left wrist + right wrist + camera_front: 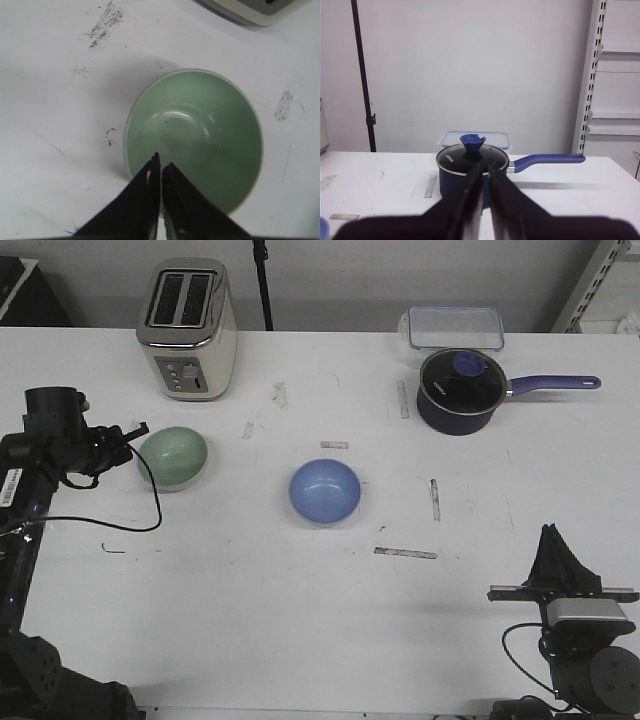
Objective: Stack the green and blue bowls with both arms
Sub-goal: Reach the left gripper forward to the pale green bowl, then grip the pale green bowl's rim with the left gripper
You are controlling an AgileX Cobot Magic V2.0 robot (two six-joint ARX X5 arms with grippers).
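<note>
I have the left gripper at the green bowl on the left part of the table; in my left wrist view its fingers are pinched nearly together over the near rim, though I cannot tell if the rim is between them. The blue bowl sits apart near the middle. My right gripper is nearly closed, empty, pointing toward the saucepan

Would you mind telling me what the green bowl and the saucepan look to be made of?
Green bowl: probably glazed ceramic or smooth plastic; its inside shows soft, glossy highlights. Saucepan: likely coated metal in dark navy, with a clear glass lid rimmed in bright metal and a blue knob, possibly plastic.
</note>
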